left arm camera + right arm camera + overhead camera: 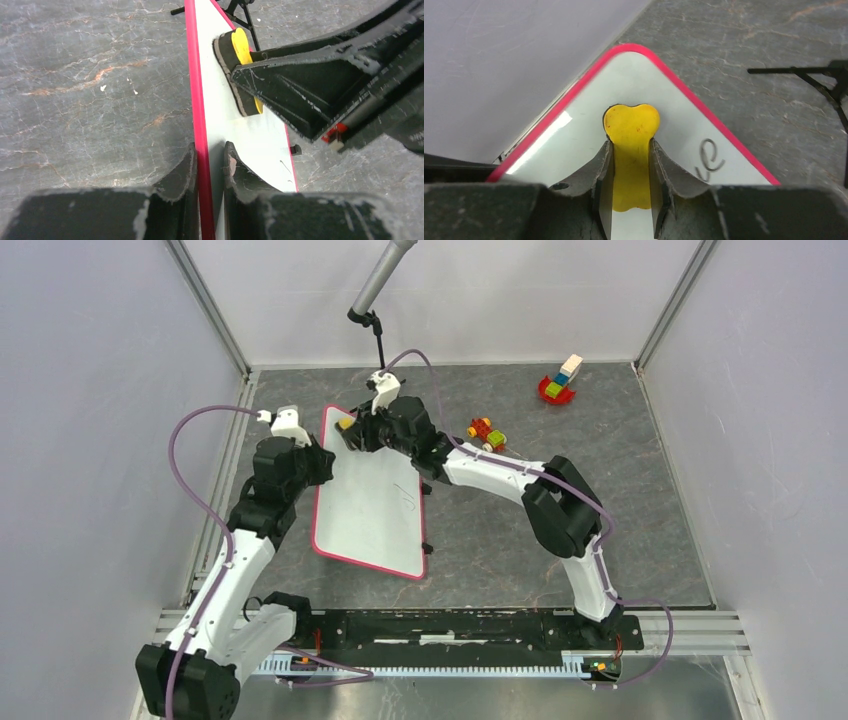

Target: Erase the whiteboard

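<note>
The whiteboard (370,500) is white with a red-pink rim and lies tilted on the grey table. Faint black handwriting shows near its right side (709,160). My left gripper (210,165) is shut on the whiteboard's left rim (197,100), one finger on each side of the edge. My right gripper (630,165) is shut on a yellow eraser (631,130) with a dark felt underside (227,65), pressed flat on the board near its far left corner (345,425).
A small red, yellow and green toy (486,432) lies right of the board. A stack of coloured blocks on a red base (560,382) stands at the back right. A black stand with a grey pole (378,300) is behind the board. Grey walls enclose the table.
</note>
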Robot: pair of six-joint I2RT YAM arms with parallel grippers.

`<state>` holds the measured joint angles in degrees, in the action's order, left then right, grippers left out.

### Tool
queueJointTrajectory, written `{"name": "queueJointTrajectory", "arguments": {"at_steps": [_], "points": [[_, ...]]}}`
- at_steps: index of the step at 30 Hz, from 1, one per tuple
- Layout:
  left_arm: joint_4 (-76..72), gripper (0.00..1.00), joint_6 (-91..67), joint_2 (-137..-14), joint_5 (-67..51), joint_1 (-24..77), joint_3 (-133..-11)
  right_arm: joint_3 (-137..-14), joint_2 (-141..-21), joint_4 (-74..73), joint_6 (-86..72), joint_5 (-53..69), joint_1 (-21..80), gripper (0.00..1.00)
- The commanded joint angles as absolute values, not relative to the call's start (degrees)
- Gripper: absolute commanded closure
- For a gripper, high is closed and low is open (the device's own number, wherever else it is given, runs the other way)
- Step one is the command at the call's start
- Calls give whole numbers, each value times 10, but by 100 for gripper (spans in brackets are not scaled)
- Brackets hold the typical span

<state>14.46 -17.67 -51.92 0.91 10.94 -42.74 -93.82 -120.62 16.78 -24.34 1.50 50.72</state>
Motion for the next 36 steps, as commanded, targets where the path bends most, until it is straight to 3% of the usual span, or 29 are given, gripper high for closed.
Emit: {"name": "queueJointTrajectory", "arguments": {"at_steps": [1, 7, 15, 31, 36], "points": [[229, 98, -23, -543, -2, 160, -424, -892, -1234, 48, -265, 71, 475, 100], [224, 98, -12, -557, 10, 171, -426, -832, -1228, 32, -265, 93, 440, 100], [217, 98, -5, -553, 27, 171, -414, -860, -1231, 51, -258, 146, 436, 100], [213, 98, -6, -544, 25, 173, -411, -1147, -1325, -45, -262, 126, 480, 100], [213, 98, -9, -540, 26, 174, -408, -1035, -1279, -23, -261, 112, 457, 100]]}}
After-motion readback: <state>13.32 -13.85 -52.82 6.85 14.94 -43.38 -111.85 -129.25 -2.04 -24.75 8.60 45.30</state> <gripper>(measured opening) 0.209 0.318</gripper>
